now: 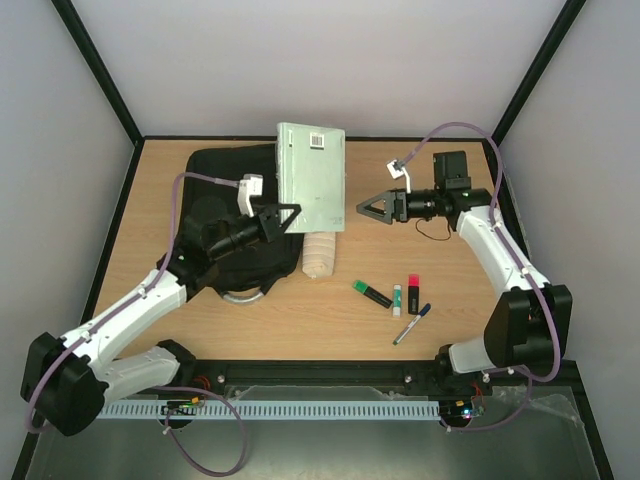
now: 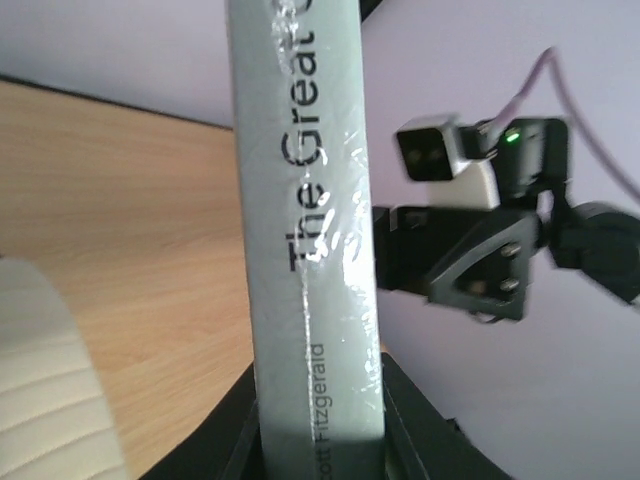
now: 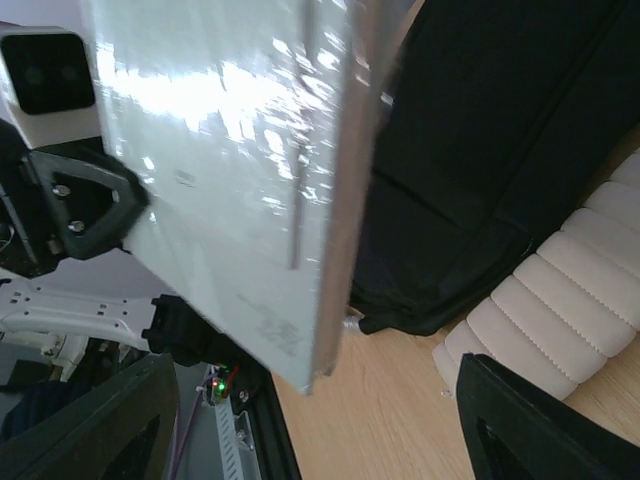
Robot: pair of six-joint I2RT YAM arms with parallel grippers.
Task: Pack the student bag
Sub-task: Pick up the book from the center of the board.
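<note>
Student bag (image 1: 215, 172) is judged not yet loaded: book (image 1: 312, 180) is clamped in left gripper (image 1: 288, 213), right gripper (image 1: 365, 208) is spread wide, markers (image 1: 375, 295) are left out.

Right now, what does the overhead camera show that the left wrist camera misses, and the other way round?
Only overhead: the black student bag, a green marker, a red marker and a pen on the table. Only left wrist: lettering on the spine of the book, "The Great" and "Fitzgerald". Both: that pale green book gripped by the left hand, the open right hand close by, and a cream ribbed object.
</note>
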